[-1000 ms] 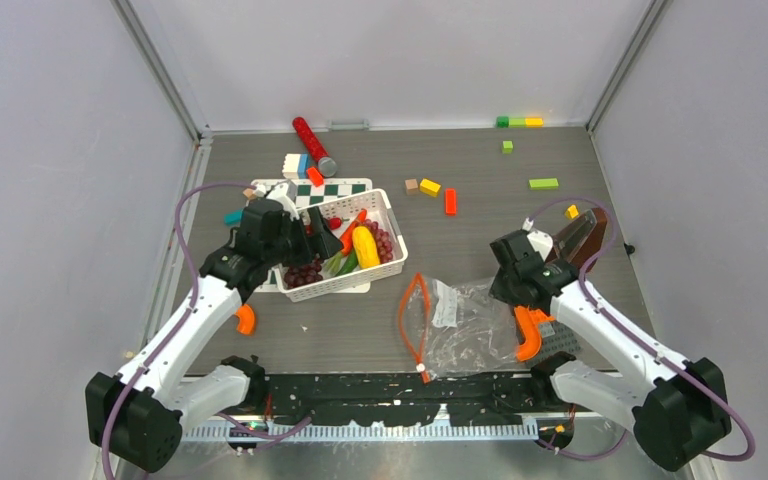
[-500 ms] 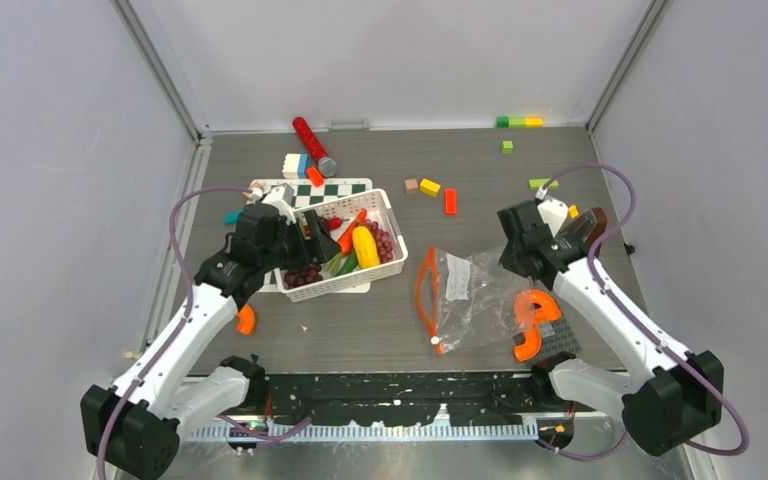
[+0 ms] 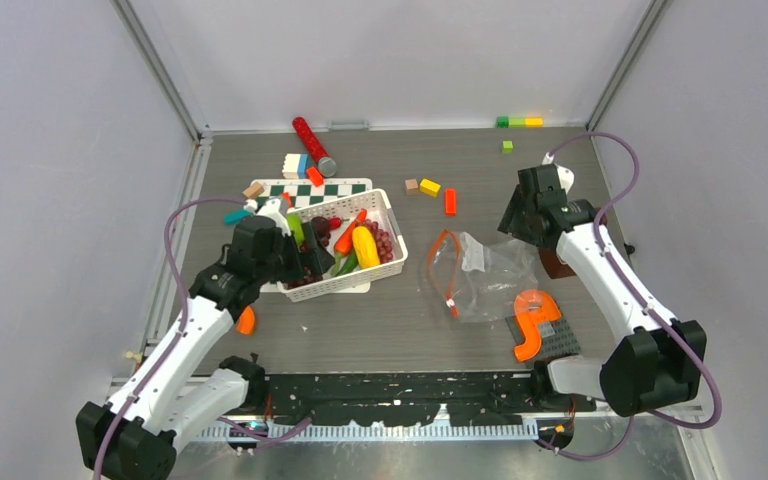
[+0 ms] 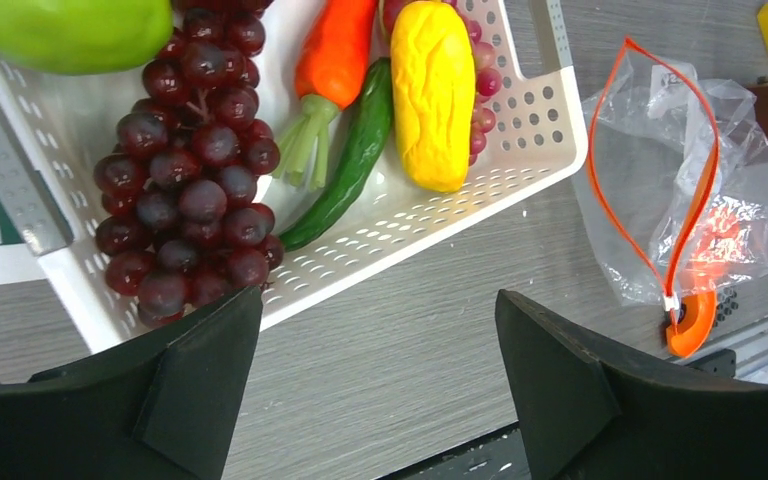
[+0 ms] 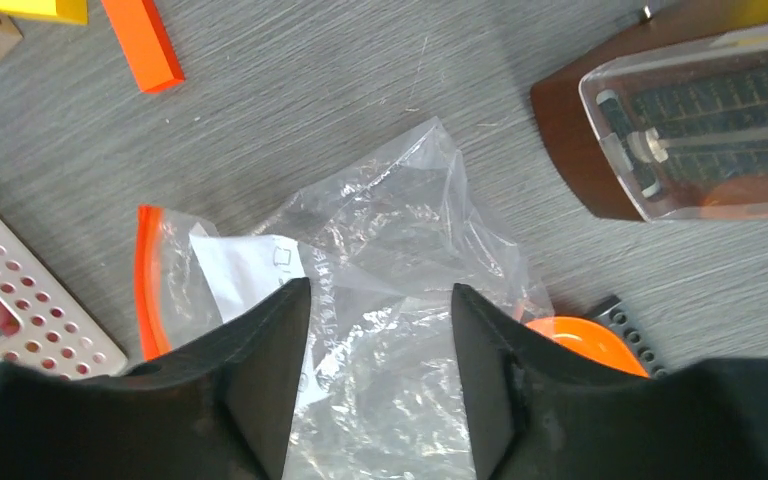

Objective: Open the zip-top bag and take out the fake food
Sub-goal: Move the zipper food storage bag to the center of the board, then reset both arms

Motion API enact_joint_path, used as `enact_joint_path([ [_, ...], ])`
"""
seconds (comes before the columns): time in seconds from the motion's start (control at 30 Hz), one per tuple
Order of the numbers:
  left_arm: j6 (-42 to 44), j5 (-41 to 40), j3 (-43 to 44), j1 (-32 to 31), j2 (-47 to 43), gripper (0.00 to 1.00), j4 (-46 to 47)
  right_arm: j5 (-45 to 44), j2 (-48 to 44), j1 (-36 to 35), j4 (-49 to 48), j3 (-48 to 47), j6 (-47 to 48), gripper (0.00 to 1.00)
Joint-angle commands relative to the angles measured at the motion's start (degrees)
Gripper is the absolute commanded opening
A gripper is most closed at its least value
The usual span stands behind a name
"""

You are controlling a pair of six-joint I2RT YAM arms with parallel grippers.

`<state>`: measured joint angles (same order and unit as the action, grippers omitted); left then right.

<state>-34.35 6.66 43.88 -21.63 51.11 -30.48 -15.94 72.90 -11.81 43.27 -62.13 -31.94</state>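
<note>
Your bag (image 3: 475,280) lies on the tabletop (image 3: 390,325) right of the basket (image 3: 345,286), mouth gaping and apparently empty, since the food (image 3: 364,246) sits in that basket. Left hand (image 4: 375,300) hangs spread over the basket's near corner. Right hand (image 5: 380,290), also spread and gripping nothing, hovers right of the basket over the bag.

Crinkly clear plastic zip-top bag (image 5: 400,250), glossy plastic grapes (image 4: 185,170), matt wood-grain table (image 5: 360,80), perforated plastic basket (image 4: 440,215).

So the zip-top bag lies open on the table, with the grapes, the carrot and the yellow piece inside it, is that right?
Not quite. The zip-top bag does lie open on the table, but it holds no food. The grapes, carrot and yellow piece lie in the white basket, as the left wrist view shows.
</note>
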Motion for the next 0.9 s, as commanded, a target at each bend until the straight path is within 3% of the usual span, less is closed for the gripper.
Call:
enact_joint_path([
  [0.0,2.5,-3.6,-0.1,0.1,-1.9,0.95,-2.2,-0.6,-3.3,0.1,-2.5,0.0,3.9,0.69],
  [0.03,2.9,-4.3,0.1,0.1,-1.8,0.99,-2.8,-0.7,-4.3,0.2,-2.6,0.1,4.3,0.75],
  [0.17,4.2,-5.9,0.8,0.1,-1.9,1.00,-4.9,-1.6,-5.9,0.1,-3.7,0.8,6.3,0.87],
  [0.33,4.8,-9.2,1.5,0.1,-3.3,1.00,-6.6,-2.9,-7.0,0.1,4.1,-3.0,2.8,0.89],
  [0.37,4.8,-9.8,1.6,0.1,-3.7,1.00,-6.8,-2.8,-7.4,0.1,5.3,-2.9,1.7,0.96],
  [0.43,4.9,-9.4,1.9,0.1,-4.1,1.00,-6.9,-1.7,-7.6,0.1,7.8,-3.4,1.1,0.99],
  [0.63,4.8,-9.5,2.2,0.1,-5.8,1.00,-7.2,2.1,-4.9,0.2,15.2,-6.9,0.4,1.00],
  [0.87,6.5,-10.0,6.1,0.1,-5.5,1.00,-11.2,6.2,-6.6,0.1,15.7,-4.1,0.8,1.00],
])
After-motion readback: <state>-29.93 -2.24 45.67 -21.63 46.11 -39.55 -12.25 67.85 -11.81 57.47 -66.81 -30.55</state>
